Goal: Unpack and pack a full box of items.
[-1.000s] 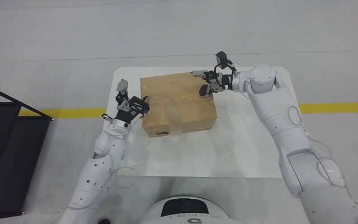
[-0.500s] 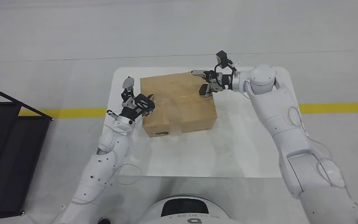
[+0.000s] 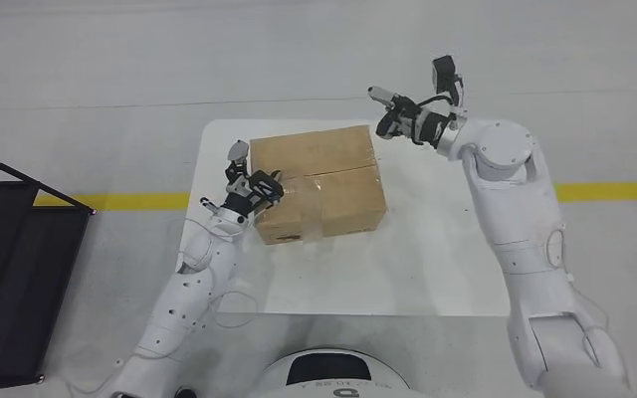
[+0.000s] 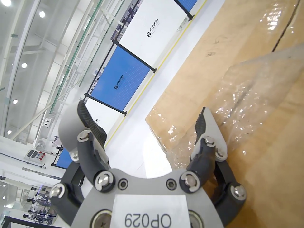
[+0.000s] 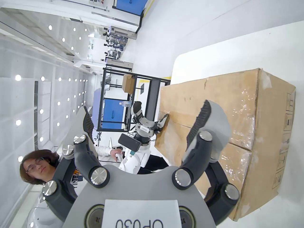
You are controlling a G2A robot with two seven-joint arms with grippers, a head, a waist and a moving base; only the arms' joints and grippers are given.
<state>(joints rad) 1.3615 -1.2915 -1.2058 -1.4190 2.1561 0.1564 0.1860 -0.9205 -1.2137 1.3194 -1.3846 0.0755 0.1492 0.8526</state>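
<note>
One black rack (image 3: 25, 269) stands on the floor at the far left of the top view, and a yellow floor line (image 3: 129, 200) runs from there to the white bench (image 3: 428, 259). Next along is the left gripper (image 3: 267, 187), at the left end of the cardboard box (image 3: 318, 184), where the top seam meets the edge. Its fingers are spread. In the left wrist view one finger (image 4: 206, 124) lies over the box's taped top corner, and the other (image 4: 90, 119) hangs past the edge, off the side. Whether the first finger touches the cardboard I cannot tell. The box sits closed in the middle of the bench, slightly turned, its two top flaps meeting along a seam. Clear, wrinkled tape (image 4: 249, 91) lies over that seam. Further right, the right gripper (image 3: 386, 111) hangs in the air just beyond the box's far right corner, apart from it, above the bench's far edge. Its fingers are spread wide too, with nothing between them. Its wrist view looks along the length of the box to the left gripper at the other end.
</note>
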